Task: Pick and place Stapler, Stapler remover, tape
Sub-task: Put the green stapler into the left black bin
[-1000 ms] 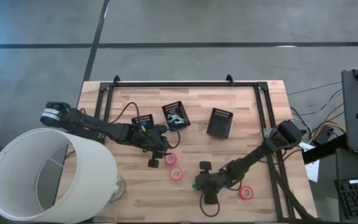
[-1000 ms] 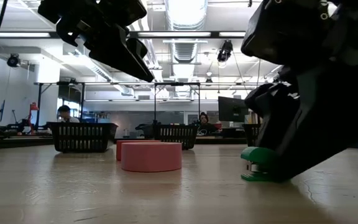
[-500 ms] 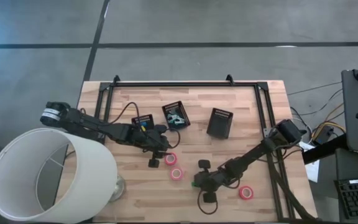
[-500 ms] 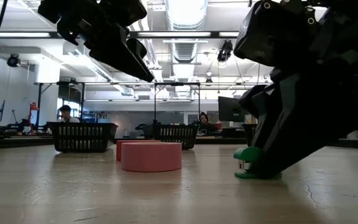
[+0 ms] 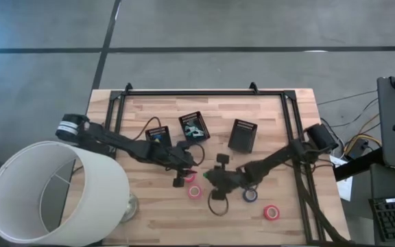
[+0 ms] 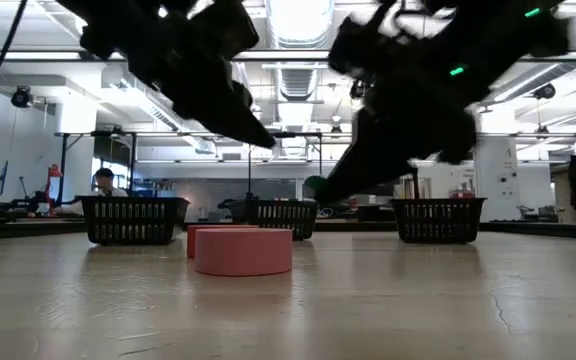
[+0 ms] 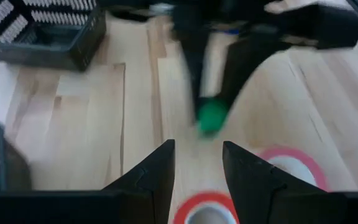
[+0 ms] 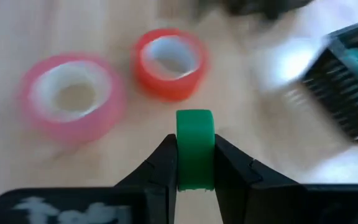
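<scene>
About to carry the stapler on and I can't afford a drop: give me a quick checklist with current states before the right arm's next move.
1. Small green stapler clamped in the right gripper: ok.
2. Stapler lifted clear of the wooden table: ok.
3. Left gripper open, empty, above a red tape ring: ok.
4. Clearance between the two grippers, close together mid-table: cannot tell.
5. Room in the right-hand black mesh bin: cannot tell.

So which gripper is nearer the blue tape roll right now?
Right. The right gripper, clamped on the green stapler, hangs well to the left of the blue tape roll; the left gripper is farther away, over the pink rolls.
</scene>
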Tool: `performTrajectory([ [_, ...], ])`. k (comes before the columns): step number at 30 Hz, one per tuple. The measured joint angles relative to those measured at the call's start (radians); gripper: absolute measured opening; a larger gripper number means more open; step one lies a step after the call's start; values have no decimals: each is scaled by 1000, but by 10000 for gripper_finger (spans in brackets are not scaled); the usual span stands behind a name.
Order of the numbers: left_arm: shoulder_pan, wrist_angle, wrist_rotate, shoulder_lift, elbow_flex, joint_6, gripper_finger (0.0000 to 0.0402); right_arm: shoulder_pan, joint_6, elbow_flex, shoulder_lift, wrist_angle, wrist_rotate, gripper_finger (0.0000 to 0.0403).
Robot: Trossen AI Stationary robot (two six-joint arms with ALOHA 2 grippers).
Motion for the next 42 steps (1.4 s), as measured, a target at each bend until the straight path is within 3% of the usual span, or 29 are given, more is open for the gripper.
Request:
performTrajectory([
  [22, 8, 249, 13, 169, 2, 9, 138, -28, -22, 1, 0, 28, -2, 76],
  [31, 9, 254, 14, 188, 2, 13, 137, -27, -21, 1, -1, 35, -5, 80],
  [34, 8, 254, 4, 188, 2, 16, 124, -28, -21, 1, -2, 35, -5, 79],
  [39, 8, 253, 6, 188, 2, 21, 70, -28, -21, 1, -2, 33, -5, 82],
  [42, 8, 253, 6, 188, 2, 20, 65, -27, -17, 1, -2, 34, -4, 94],
])
